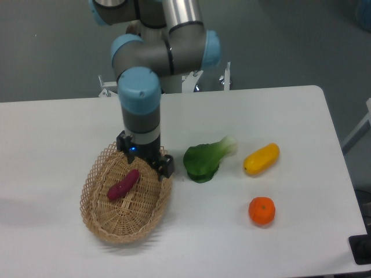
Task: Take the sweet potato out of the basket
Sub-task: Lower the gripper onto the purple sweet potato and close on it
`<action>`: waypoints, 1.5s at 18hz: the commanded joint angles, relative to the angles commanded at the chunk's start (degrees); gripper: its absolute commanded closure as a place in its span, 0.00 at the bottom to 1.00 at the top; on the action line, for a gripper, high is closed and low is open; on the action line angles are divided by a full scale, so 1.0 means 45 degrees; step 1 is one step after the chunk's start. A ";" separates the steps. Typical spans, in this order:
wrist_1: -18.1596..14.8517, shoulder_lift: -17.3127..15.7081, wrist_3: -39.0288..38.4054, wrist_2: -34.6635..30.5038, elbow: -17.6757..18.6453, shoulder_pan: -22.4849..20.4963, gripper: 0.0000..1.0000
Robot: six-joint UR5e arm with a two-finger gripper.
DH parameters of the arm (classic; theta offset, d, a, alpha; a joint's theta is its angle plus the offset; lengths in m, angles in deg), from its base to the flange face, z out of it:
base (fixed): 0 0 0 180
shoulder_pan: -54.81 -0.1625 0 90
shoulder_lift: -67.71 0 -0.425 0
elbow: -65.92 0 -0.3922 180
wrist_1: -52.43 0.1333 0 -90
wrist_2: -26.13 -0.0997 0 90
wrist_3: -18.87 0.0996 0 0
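- The sweet potato (123,184) lies inside the basket (97,217), left of its middle, with its long axis running diagonally from lower left to upper right.
- The fingers (165,167) hang over the basket's upper right rim; the tuber sits down and to the left of the gripper (145,160), near but apart from it.
- The fingers look spread apart with nothing between them, though only one tip shows clearly.
- By my reading, the reach is not finished: the fingers must travel toward the basket's middle and close across the tuber's narrow width.
- The basket rests toward the front left of the white surface (301,116).
- A green leafy vegetable (204,161), a yellow vegetable (261,158) and an orange fruit (262,210) lie to the right.
- Behind is a plain grey wall (46,46).
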 joint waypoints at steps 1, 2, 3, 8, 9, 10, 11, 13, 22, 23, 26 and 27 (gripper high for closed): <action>0.0099 0.0137 0.0020 0.0000 0.0039 0.0137 0.00; 0.0119 0.0293 0.0001 0.0000 0.0117 0.0216 0.00; 0.0197 0.0450 0.0001 -0.0019 0.0214 0.0314 0.00; 0.1152 0.0783 0.0001 -0.0136 0.0936 0.0607 0.00; 0.1309 0.0783 0.0059 -0.0253 0.1035 0.0646 0.00; 0.1407 0.0822 0.0079 -0.0370 0.1113 0.0724 0.00; 0.1408 0.0861 0.0098 -0.0468 0.1114 0.0763 0.00; 0.1486 0.1055 0.0098 -0.0624 0.1113 0.0803 0.00; 0.1564 0.1037 0.0137 -0.0645 0.0958 0.0842 0.66; 0.1564 0.0998 0.0137 -0.0645 0.0938 0.0842 0.70; 0.1564 0.0979 0.0196 -0.0664 0.0860 0.0842 0.76; 0.1564 0.0979 0.0254 -0.0703 0.0860 0.0842 0.77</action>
